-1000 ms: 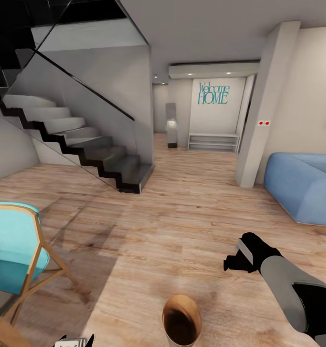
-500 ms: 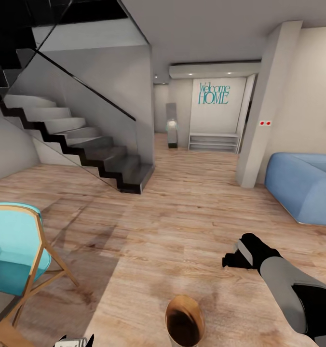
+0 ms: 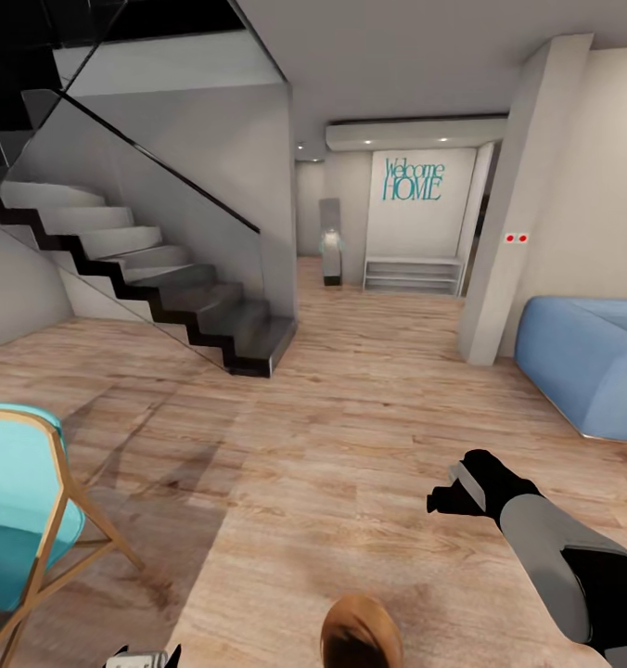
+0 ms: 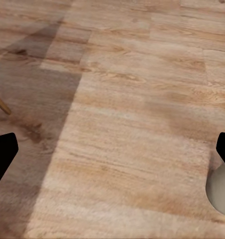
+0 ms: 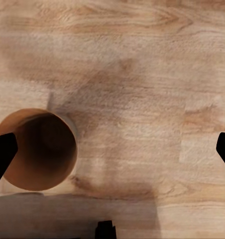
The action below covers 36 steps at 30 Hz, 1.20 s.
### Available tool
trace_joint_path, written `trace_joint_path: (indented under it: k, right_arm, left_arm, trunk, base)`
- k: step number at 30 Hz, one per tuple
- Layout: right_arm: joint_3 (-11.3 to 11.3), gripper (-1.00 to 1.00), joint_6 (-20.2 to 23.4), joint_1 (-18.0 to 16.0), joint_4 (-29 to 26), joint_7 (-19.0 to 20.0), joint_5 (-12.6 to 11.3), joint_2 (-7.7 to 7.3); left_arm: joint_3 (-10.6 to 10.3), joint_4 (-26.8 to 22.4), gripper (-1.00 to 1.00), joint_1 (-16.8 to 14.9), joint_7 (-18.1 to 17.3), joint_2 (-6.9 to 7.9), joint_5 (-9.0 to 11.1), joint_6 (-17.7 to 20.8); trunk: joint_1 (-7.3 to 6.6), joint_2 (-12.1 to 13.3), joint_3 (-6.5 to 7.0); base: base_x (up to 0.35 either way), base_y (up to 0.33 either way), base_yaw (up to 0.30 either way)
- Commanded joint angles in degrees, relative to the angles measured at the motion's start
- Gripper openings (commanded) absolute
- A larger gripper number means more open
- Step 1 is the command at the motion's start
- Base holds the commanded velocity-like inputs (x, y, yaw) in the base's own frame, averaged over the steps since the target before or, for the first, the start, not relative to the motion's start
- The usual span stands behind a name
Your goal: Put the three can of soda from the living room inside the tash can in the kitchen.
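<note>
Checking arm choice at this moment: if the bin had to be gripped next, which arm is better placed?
Right, probably. Its wrist camera looks straight down at the bin's brown inside, with the open right claw beside it. The left claw faces mostly bare floor.

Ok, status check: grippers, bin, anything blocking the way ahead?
Both grippers open, empty. Trash can on floor just ahead, no cans visible inside. Teal chair left, blue sofa right, stairs ahead-left.
</note>
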Motion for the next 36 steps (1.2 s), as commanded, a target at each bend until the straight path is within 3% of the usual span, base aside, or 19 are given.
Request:
trace_joint_path:
  k: [1, 2, 3, 5, 6, 7, 14, 24, 25, 26, 31, 36]
  right_arm:
    - [-0.3, 1.0, 0.2, 0.0, -0.1, 0.2, 0.3, 0.01]
    - [-0.4, 1.0, 0.2, 0.0, -0.1, 0.2, 0.3, 0.0]
    - [-0.4, 1.0, 0.2, 0.0, -0.1, 0.2, 0.4, -0.04]
    - [-0.5, 1.0, 0.2, 0.0, -0.1, 0.3, 0.4, -0.04]
    - [-0.5, 1.0, 0.2, 0.0, -0.1, 0.3, 0.4, -0.04]
    - [-0.5, 1.0, 0.2, 0.0, -0.1, 0.3, 0.4, -0.08]
    - [-0.5, 1.0, 0.2, 0.0, 0.0, 0.3, 0.4, -0.24]
    - [-0.5, 1.0, 0.2, 0.2, 0.0, 0.4, 0.4, -0.28]
    - [-0.5, 1.0, 0.2, 0.2, 0.1, 0.4, 0.4, -0.3]
    - [-0.5, 1.0, 0.2, 0.2, 0.1, 0.3, 0.4, -0.25]
    - [-0.3, 1.0, 0.2, 0.3, 0.3, 0.3, 0.3, -0.04]
    - [-0.1, 1.0, 0.2, 0.3, 0.3, 0.3, 0.2, 0.33]
  left_arm:
    - [0.1, 0.0, 1.0, 0.0, -0.5, 0.03, 0.1, 0.2]
    - [0.0, 0.0, 1.0, -0.1, -0.5, 0.08, 0.1, 0.7]
    - [0.0, -0.5, 1.0, -0.3, -1.5, 0.58, 0.2, 6.3]
    - [0.0, -1.2, 1.0, -0.5, -2.8, 1.04, 0.3, 9.8]
    - [0.0, -1.2, 1.0, -0.5, -2.8, 1.04, 0.3, 9.8]
    - [0.0, -2.4, 1.0, -1.2, -4.2, 1.5, 0.4, 13.0]
    - [0.0, -4.6, 1.0, -4.5, -6.9, 2.34, 0.2, 22.8]
    - [-0.1, -4.5, 1.0, -10.9, -7.4, 2.86, -0.1, 37.1]
    - [-0.1, -4.2, 1.0, -12.7, -7.4, 2.93, -0.1, 40.5]
    - [-0.1, -2.4, 1.0, -17.1, -7.4, 2.99, -0.1, 46.7]
    - [0.0, 2.6, 1.0, -21.1, -8.0, 3.03, 0.2, 50.0]
    - [-0.1, 6.7, 1.0, -23.6, -10.0, 2.97, 0.2, 57.0]
  trunk:
    - [0.01, 0.0, -0.05]
    - [0.01, 0.0, -0.05]
    - [0.01, 0.0, -0.05]
    - [0.01, 0.0, -0.05]
    - [0.01, 0.0, -0.05]
    - [0.01, 0.0, -0.05]
    - [0.01, 0.0, -0.05]
    - [0.01, 0.0, -0.05]
    - [0.01, 0.0, -0.05]
    - [0.01, 0.0, -0.05]
    - [0.01, 0.0, -0.05]
    - [0.01, 0.0, -0.05]
  base:
    - [0.037, 0.003, 0.0]
    - [0.029, 0.003, 0.0]
    - [0.012, 0.001, 0.0]
    - [0.009, 0.001, 0.0]
    - [0.008, 0.001, 0.0]
    - [0.005, 0.0, 0.0]
    - [0.002, 0.0, 0.0]
    - [0.0, 0.0, 0.0]
    - [0.0, 0.0, 0.0]
    - [0.0, 0.0, 0.0]
    - [0.0, 0.0, 0.0]
    - [0.0, 0.0, 0.0]
